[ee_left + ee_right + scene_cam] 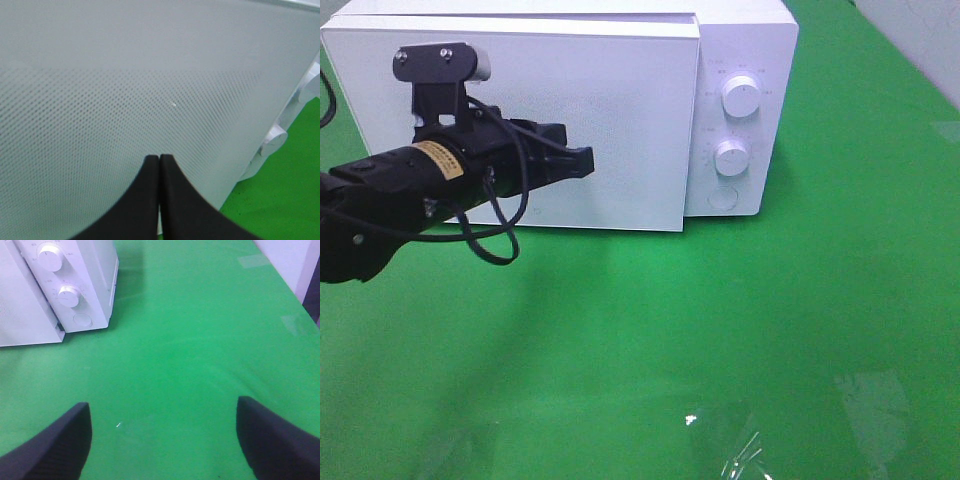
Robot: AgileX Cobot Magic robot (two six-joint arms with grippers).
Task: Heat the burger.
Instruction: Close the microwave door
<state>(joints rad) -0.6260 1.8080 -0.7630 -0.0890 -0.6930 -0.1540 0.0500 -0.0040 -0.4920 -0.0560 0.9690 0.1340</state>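
The burger is out of view. A white microwave [745, 40] stands at the back of the green table, and its dotted door [610, 110] covers most of the front, with its free edge a little proud of the control panel. My left gripper [588, 160] is shut, empty, with its tips at the right part of the door. The left wrist view shows the two black fingertips [159, 159] pressed together just in front of the door [150, 75]. My right gripper [164, 405] hangs open over bare green cloth to the right of the microwave [95, 270], holding nothing.
The control panel carries two round knobs [741, 97] [732, 157] and a round button [722, 197]. Green cloth [720, 330] covers the table. Shiny clear tape patches [730, 445] lie near the front edge. A pale wall edge [310, 265] borders the far right.
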